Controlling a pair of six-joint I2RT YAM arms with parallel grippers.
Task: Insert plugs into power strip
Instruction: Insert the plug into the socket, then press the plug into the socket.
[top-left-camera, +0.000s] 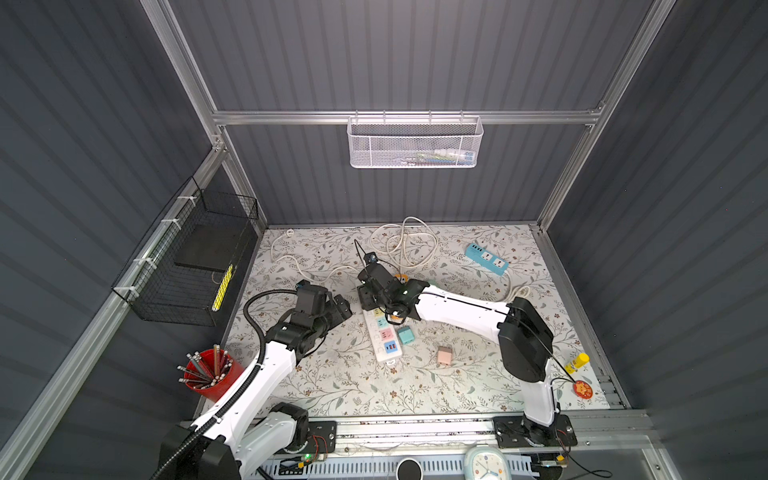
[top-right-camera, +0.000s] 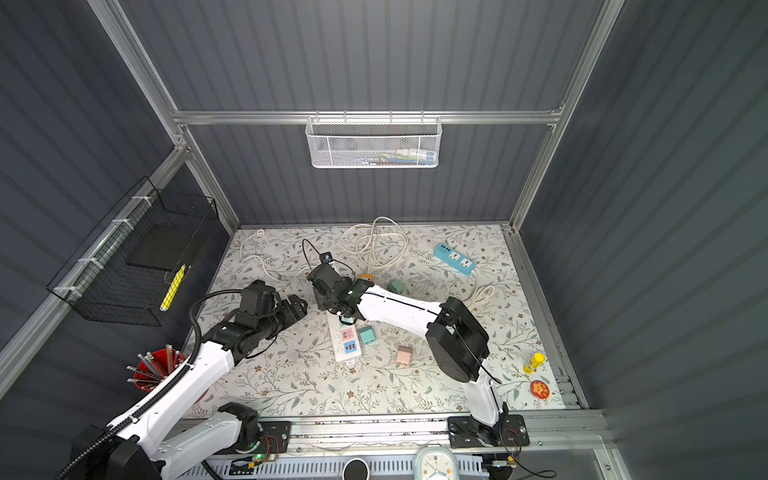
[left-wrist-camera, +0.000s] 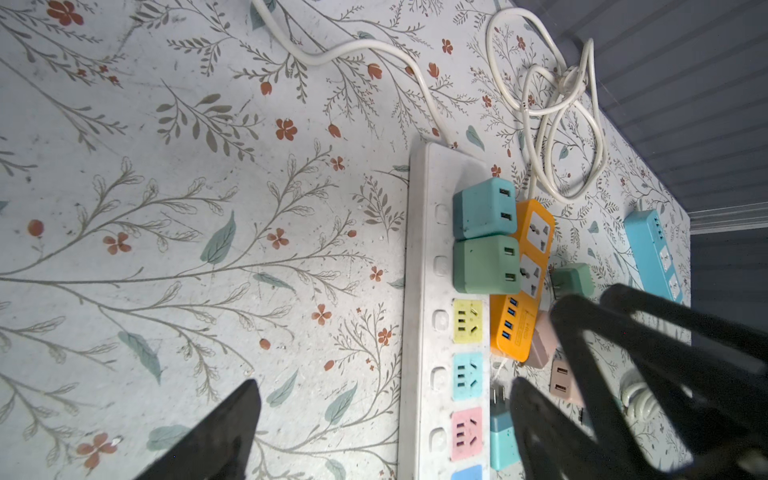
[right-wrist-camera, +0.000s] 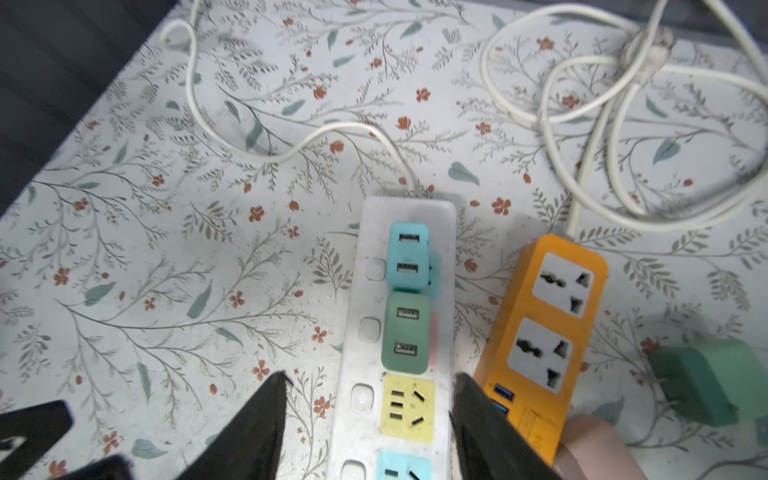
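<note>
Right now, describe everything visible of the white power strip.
The white power strip is a long, scuffed plastic bar lying flat on the floral table cover, white cord leaving one end. Switches line one edge. A teal plug and a green plug fill the two sockets nearest the cord; yellow, light-blue and pink sockets are empty. The right gripper hovers above, open.

Top views high overhead, steeply downward; both wrist views close over the power strip (left-wrist-camera: 417, 232)

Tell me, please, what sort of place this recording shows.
Probably a robotics lab test cell, not a home: dark panel walls on an aluminium frame, with a left arm and right arm bolted to a rail fronting a floral table.
</note>
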